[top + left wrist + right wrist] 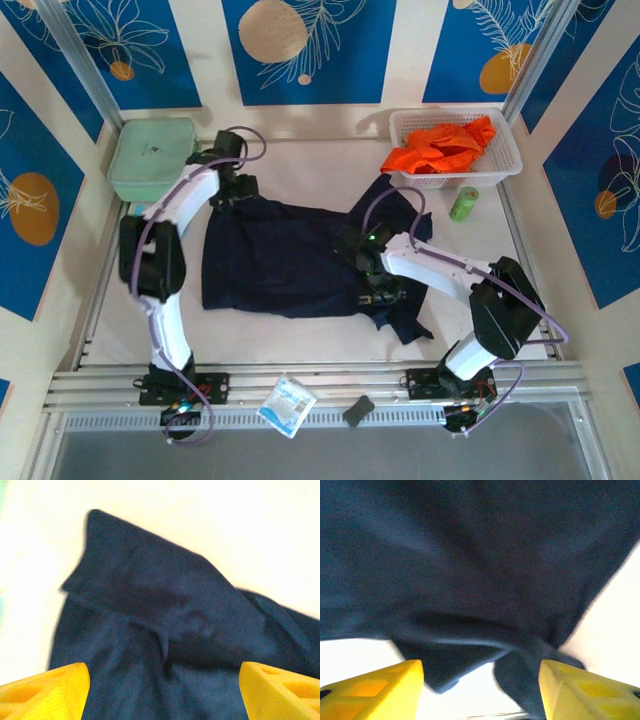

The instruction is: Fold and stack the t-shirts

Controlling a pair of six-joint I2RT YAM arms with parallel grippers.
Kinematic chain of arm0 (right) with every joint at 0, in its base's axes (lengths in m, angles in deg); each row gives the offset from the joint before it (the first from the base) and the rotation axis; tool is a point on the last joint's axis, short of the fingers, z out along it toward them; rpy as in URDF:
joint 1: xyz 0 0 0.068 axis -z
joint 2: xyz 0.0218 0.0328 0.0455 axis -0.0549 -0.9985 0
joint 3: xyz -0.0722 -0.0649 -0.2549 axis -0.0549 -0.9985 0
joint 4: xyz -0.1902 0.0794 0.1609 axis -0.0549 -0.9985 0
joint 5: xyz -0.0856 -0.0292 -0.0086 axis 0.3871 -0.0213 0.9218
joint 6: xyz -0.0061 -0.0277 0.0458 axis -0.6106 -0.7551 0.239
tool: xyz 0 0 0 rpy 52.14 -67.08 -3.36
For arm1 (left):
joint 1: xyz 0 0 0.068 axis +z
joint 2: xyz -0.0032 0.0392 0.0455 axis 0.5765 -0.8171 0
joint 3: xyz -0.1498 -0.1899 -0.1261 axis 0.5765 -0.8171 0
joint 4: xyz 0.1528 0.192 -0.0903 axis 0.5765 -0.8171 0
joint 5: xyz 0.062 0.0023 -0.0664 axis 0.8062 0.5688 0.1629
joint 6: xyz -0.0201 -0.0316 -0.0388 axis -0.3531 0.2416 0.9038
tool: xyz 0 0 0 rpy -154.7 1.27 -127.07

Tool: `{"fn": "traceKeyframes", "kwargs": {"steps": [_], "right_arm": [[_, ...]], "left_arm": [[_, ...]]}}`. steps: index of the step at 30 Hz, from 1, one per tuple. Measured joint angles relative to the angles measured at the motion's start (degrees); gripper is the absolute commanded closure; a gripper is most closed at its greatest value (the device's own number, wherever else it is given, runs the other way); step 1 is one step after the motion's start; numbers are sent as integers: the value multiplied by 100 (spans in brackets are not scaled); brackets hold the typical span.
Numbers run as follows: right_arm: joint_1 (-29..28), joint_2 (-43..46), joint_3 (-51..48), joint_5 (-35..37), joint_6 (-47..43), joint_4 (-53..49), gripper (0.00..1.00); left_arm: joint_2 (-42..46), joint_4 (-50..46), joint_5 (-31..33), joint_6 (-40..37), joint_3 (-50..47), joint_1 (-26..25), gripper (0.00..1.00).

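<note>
While L gripper [164, 675], R gripper [481, 672] gape, navy shirt [275, 255] edges lie on table [300, 335].

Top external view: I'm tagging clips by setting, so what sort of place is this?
Probably a purpose-built robot test cell, not a home: white robot arms bolted to a ribbed metal rail, blue leaf-patterned wall panels enclosing the table, and a dark navy cloth t-shirt spread on it.

The left arm [190, 195] and right arm [440, 268] wear white shells between chunky black joints [150, 258], with lilac cables [556, 335] looping down to black bases [180, 385] at the frame's bottom. A small green light [373, 238] glows mid-frame — and the fingers [45, 690] are bright yellow wedges with moulded hollows.
</note>
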Motion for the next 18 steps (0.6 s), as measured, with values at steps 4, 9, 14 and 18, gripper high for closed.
{"fn": "traceKeyframes", "kwargs": {"steps": [4,9,14,18], "right_arm": [[-422,-76,776,-326,-376,234,34],[-671,-1080,1845,-1016,-964,717,42],[-881,-2616,3274,-1252,-1589,925,43],[-968,-3622,4214,-1204,-2138,940,38]], "left_arm": [[1784,-57,120,96,-1137,39,25],[3333,-275,118,332,-2441,363,29],[4039,-568,98,474,-3176,610,30],[4483,-684,50,525,-3545,640,30]]}}
